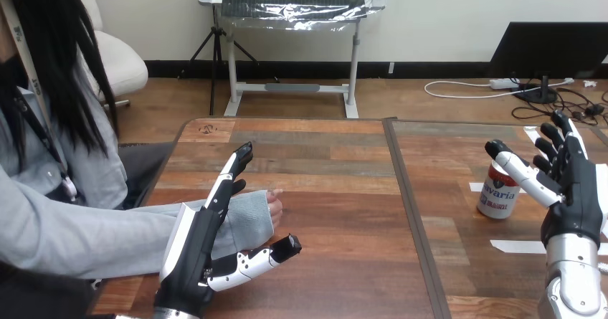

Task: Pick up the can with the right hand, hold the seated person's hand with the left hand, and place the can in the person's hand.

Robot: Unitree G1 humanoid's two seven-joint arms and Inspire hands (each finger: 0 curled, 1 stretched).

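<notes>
A red and white can (pixel 500 193) stands upright on the right half of the table. My right hand (pixel 568 190) is open just to its right, fingers straight and raised, with the thumb reaching across the can's top without closing on it. At the left, my left hand (pixel 203 244) is open with straight fingers pointing away from me and the thumb spread to the right. It stands in front of the person's grey sleeve. The person's hand (pixel 274 206) rests on the table just right of my left fingers, mostly covered by the sleeve cuff; I cannot tell if they touch.
The wooden table (pixel 337 190) has a dark seam running front to back down its middle. White tape strips (pixel 518 246) mark the surface near the can. The person's forearm (pixel 86 236) reaches in across the table's left edge.
</notes>
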